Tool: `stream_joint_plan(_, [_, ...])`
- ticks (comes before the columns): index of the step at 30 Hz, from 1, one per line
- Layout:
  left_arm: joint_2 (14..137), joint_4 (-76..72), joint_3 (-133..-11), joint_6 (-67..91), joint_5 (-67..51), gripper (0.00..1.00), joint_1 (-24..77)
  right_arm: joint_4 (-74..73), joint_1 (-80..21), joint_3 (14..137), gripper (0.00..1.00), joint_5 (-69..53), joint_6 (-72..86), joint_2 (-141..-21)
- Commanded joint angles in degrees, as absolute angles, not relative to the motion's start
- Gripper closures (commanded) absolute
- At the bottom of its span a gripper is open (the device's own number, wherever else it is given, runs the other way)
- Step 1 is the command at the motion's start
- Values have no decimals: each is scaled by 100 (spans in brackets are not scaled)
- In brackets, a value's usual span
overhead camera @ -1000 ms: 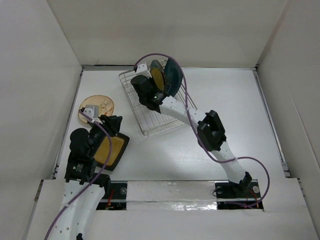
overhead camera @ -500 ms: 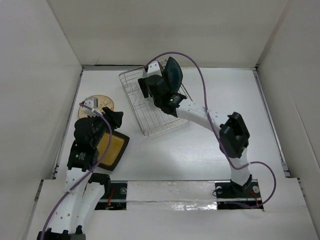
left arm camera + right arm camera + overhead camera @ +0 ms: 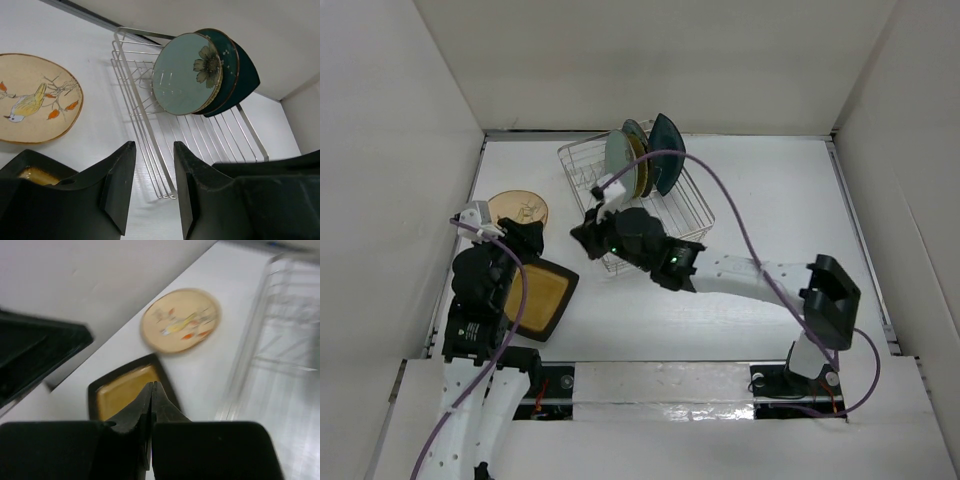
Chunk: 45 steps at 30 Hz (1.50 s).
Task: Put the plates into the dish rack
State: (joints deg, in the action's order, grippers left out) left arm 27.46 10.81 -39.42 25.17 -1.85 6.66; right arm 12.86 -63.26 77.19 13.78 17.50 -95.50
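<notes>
Four plates point(image 3: 640, 165) stand at the far end of the rack point(image 3: 685, 210), so the pick now in hand is the tan plate point(image 3: 520, 208) or the mustard plate point(image 3: 545, 300), both flat on the surface point(image 3: 770, 200) at left, which probably calls for the clenched, empty right end effector point(image 3: 151, 390) to open, or the part-open, empty left end effector point(image 3: 152, 165), above the mustard plate, to descend.

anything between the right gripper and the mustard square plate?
Nothing visible. The shut right gripper points straight at the mustard square plate. The left gripper hangs at that plate's far edge, off the line.
</notes>
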Motion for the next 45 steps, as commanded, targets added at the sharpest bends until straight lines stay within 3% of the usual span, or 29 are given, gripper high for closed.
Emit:
stream_joint_plan(1, [2760, 1204, -4323, 2611, 193, 67, 650, 1478, -6652, 8085, 100, 659, 2249, -10185])
stream_joint_plan(6, [2953, 950, -4974, 2567, -104, 69, 650, 1977, -7293, 7455, 100, 1264, 3084, -10564])
stream_joint_plan(8, [2936, 644, -5010, 2601, -517, 70, 650, 2100, -7496, 7270, 95, 1833, 3409, -10608])
stream_joint_plan(9, [2927, 555, -5001, 2628, -675, 70, 650, 2144, -7706, 7173, 91, 2020, 3515, -10608])
stream_joint_plan(12, [2900, 413, -4896, 2751, -1378, 70, 650, 2486, -7962, 6681, 59, 2618, 4191, -10591])
stream_joint_plan(13, [2866, 422, -4861, 2760, -1667, 69, 650, 2583, -7963, 6453, 44, 2654, 4610, -10608])
stream_joint_plan(15, [2655, 527, -4764, 2725, -1819, 69, 650, 2698, -7963, 6259, 37, 2759, 5069, -10635])
stream_joint_plan(21, [1881, 852, -4509, 2514, -1986, 67, 650, 2708, -7963, 6116, 35, 2532, 6468, -11319])
stream_joint_plan(33, [1187, 914, -4175, 2505, -2628, 65, 650, 2795, -7682, 7232, 40, 2760, 8067, -12655])
stream_joint_plan(39, [932, 932, -4157, 2593, -2716, 65, 650, 2760, -7559, 7830, 49, 2531, 8744, -13280])
stream_joint_plan(42, [853, 932, -4122, 2593, -2725, 65, 650, 2795, -7559, 7893, 67, 2496, 8850, -13386])
stream_joint_plan(43, [835, 932, -4113, 2593, -2707, 65, 650, 2812, -7559, 7884, 83, 2496, 8868, -13377])
stream_joint_plan(45, [800, 914, -4070, 2584, -2698, 65, 650, 2865, -7559, 7823, 93, 2505, 8868, -13333])
